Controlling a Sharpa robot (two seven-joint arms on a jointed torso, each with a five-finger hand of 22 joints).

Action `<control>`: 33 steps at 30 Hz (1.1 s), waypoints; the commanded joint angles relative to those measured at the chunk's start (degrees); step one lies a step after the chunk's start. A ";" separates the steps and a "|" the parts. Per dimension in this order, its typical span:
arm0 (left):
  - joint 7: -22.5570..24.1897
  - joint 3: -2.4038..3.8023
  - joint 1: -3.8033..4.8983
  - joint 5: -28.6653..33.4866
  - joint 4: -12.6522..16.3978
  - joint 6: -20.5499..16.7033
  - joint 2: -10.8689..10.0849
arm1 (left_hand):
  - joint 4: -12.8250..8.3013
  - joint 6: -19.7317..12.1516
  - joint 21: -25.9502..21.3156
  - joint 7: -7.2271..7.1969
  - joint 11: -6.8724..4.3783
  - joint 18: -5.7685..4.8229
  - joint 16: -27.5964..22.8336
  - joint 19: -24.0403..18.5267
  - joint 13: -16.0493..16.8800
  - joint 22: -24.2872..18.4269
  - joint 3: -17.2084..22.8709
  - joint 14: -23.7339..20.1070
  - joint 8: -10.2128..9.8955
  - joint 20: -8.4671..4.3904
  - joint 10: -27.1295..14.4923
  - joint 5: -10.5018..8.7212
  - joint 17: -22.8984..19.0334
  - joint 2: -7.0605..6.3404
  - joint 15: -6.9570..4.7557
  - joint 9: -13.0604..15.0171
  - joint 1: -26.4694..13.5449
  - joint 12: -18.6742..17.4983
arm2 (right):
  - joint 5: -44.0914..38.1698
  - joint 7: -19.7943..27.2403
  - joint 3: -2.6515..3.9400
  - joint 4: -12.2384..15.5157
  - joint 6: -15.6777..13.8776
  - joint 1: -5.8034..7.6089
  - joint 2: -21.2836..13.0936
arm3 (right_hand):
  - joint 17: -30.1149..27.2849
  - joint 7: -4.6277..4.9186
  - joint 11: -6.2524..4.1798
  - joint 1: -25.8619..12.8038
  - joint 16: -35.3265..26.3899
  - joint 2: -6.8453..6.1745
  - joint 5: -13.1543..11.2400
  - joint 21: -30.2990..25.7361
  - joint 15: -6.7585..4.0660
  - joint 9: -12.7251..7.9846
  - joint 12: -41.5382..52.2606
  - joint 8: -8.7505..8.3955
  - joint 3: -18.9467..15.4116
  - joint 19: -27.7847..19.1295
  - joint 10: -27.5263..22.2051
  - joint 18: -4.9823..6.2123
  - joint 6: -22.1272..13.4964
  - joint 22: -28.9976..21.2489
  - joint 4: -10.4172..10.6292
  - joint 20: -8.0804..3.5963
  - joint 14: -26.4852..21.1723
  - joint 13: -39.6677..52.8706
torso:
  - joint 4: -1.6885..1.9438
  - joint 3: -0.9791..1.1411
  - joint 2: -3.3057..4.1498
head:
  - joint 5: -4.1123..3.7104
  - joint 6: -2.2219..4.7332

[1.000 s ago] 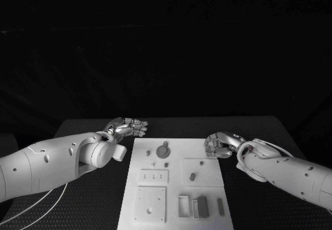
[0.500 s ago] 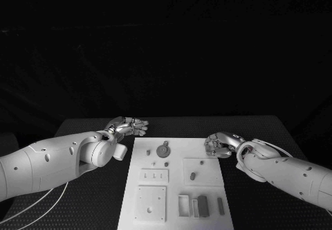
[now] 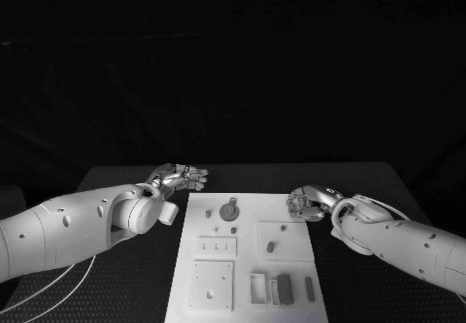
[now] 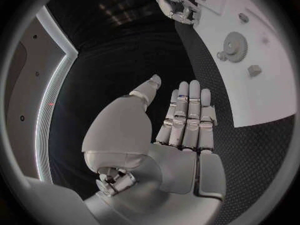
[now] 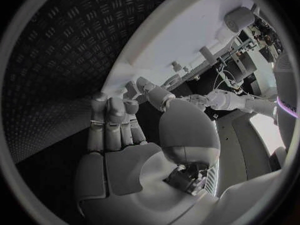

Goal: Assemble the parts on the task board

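Both hands empty | left hand (image 3: 180,178) flat, fingers straight, off task board (image 3: 291,269) far-left corner | right hand (image 3: 309,202) loosely curled over board's right edge | gear part (image 3: 229,213) on board's far end | advice: spread fingers before descending, approach chosen part from above.

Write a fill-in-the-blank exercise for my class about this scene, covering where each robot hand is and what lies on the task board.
1. The left robot hand hovers by the far left corner of the task board and holds ____.
2. The right robot hand is at the board's ____ edge.
3. The round toothed part on the board is a ____.
4. The table under the board is ____ in colour.

Missing words: nothing; right; gear; black
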 commanded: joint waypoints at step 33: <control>0.57 0.04 0.03 -0.09 0.14 0.88 -0.04 | -0.57 0.25 0.10 -0.07 0.03 0.04 -0.21 0.31 -0.06 0.87 0.27 -0.01 -0.34 0.02 0.35 0.14 -0.10 0.04 0.46 0.08 -0.65 -0.36 | -1.83 -1.16 0.01 0.70 -2.59 -0.19 0.12 | -0.07 -1.94 -2.83 -0.79 0.48 1.86 -0.27 1.30 -1.38 1.66 -0.03 2.46 4.65 1.18 1.16 1.26 13.97 -0.40 -0.47 -0.85 1.51 -0.05 | 0.01 -0.01 0.00 | -0.07 -0.28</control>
